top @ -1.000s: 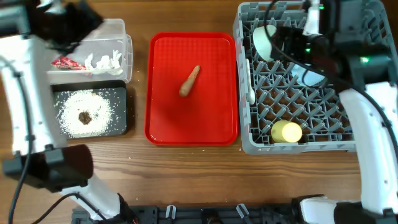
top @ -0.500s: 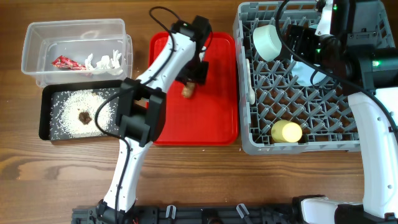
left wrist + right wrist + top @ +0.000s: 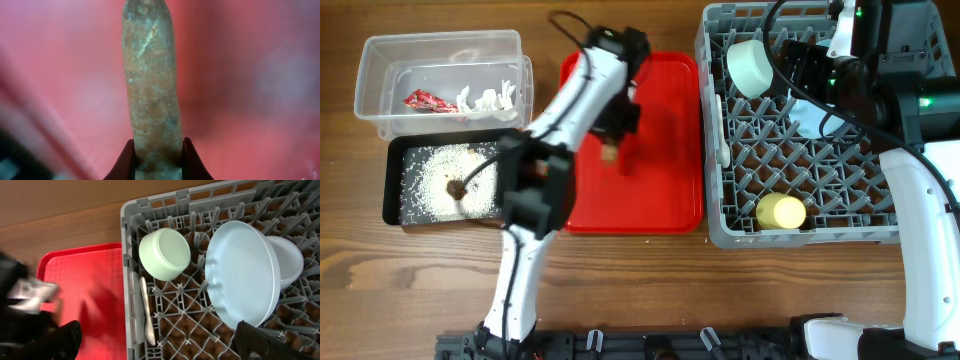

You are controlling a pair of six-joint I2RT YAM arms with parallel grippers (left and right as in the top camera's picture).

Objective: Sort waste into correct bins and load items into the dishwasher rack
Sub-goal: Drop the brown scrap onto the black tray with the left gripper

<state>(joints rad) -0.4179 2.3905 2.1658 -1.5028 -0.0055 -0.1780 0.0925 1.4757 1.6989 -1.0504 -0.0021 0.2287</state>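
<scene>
The left arm reaches from the near edge of the table up to the red tray (image 3: 665, 170) at mid-table, wrist tipped down. Its gripper (image 3: 157, 159) is clamped on one end of the orange-brown carrot-like stick (image 3: 150, 80) — the rest juts beyond the fingertips, at the tray's far half. The right gripper (image 3: 160, 337) hangs above the dishwasher rack (image 3: 716, 236) by the right edge — fingers wide apart, holding nothing.

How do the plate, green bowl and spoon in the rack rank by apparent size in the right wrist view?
Largest to smallest: pale blue plate, pale green bowl, white spoon. The differences look plain.
</scene>
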